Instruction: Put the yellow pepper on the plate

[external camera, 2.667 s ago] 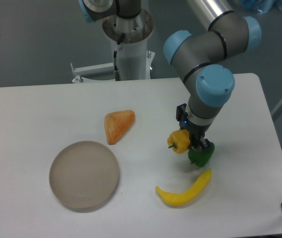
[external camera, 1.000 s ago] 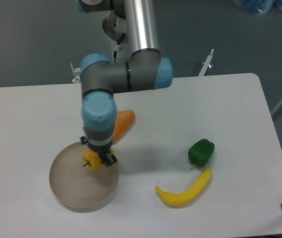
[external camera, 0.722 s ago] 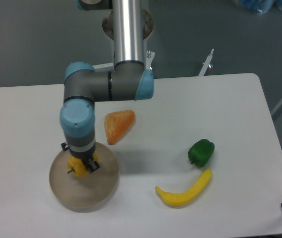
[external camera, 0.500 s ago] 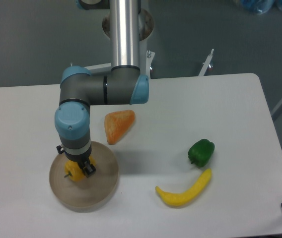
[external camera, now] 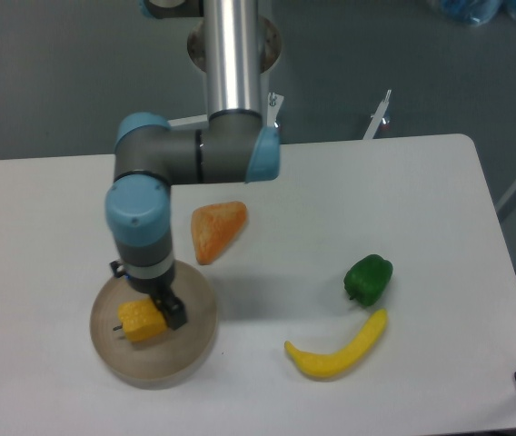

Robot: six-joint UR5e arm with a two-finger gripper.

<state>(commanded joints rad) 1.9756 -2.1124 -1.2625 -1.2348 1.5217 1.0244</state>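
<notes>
The yellow pepper (external camera: 142, 322) lies on the beige plate (external camera: 192, 341), left of the plate's middle, with its dark stem pointing left. My gripper (external camera: 152, 306) hangs straight down over the plate, just above and behind the pepper. One dark finger (external camera: 174, 312) shows at the pepper's right side; the other is hidden behind the wrist. The jaws look open, and the pepper rests on the plate on its own.
An orange wedge-shaped toy (external camera: 215, 228) lies just up and right of the plate. A green pepper (external camera: 368, 278) and a long curved yellow piece (external camera: 337, 349) sit at the right. The arm's upright column (external camera: 233, 54) stands behind the table.
The arm carried the yellow pepper from beside the green pepper over to the plate. In the last half second the jaws spread and the pepper settled on the plate.
</notes>
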